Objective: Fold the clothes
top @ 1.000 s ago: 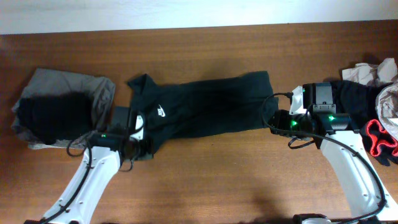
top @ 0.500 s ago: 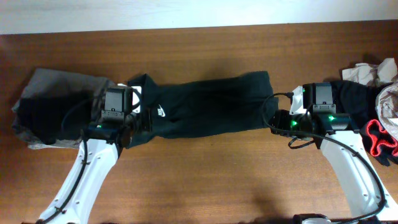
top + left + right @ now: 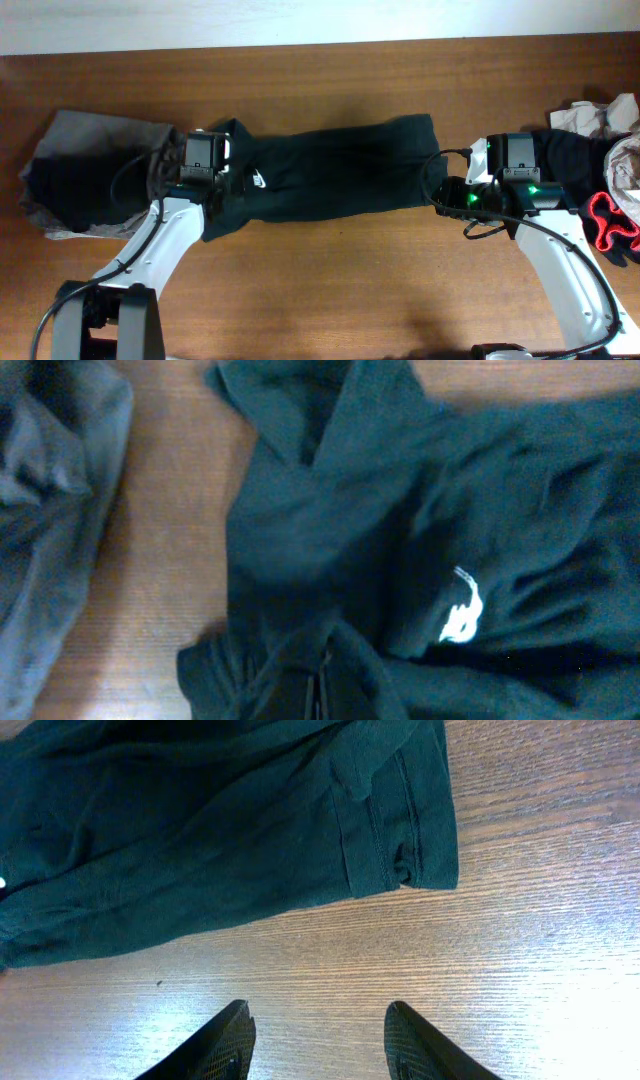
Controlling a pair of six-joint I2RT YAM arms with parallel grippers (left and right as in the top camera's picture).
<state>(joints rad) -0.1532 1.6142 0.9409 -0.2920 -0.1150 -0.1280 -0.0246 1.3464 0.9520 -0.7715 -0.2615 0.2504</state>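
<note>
Black T-shirt [image 3: 340, 170] lies stretched sideways across the middle of the surface [image 3: 330, 290], roughly flat, some wrinkles. White logo [image 3: 258, 181] faces up near the shirt's left end; I see it clearly in the left wrist view too [image 3: 462, 618].

Left end effector [image 3: 207, 172] sits on the shirt's left end, just beside the logo. Left wrist view shows it [image 3: 320, 682] clenched, fingers pressed together on a bunched fold of the shirt, cloth gathering toward the pinch.

Right end effector [image 3: 443, 195] is at the shirt's right end. Right wrist view: it [image 3: 318, 1020] is released, fingers partly open over bare wood, not touching the cloth. The shirt's stitched hem edge lies just ahead of the fingers, apart from them.

Left of the shirt: grey-and-black pile [image 3: 90, 175], crumpled, its near edge just beside the shirt's left end; I can't tell whether they touch, the left arm covers the gap.

Right of the shirt, past the right arm: a black garment [image 3: 580, 150], beige cloth [image 3: 590, 115] behind it at the surface's edge, and a red-trimmed piece [image 3: 612, 228] on the near side.
</note>
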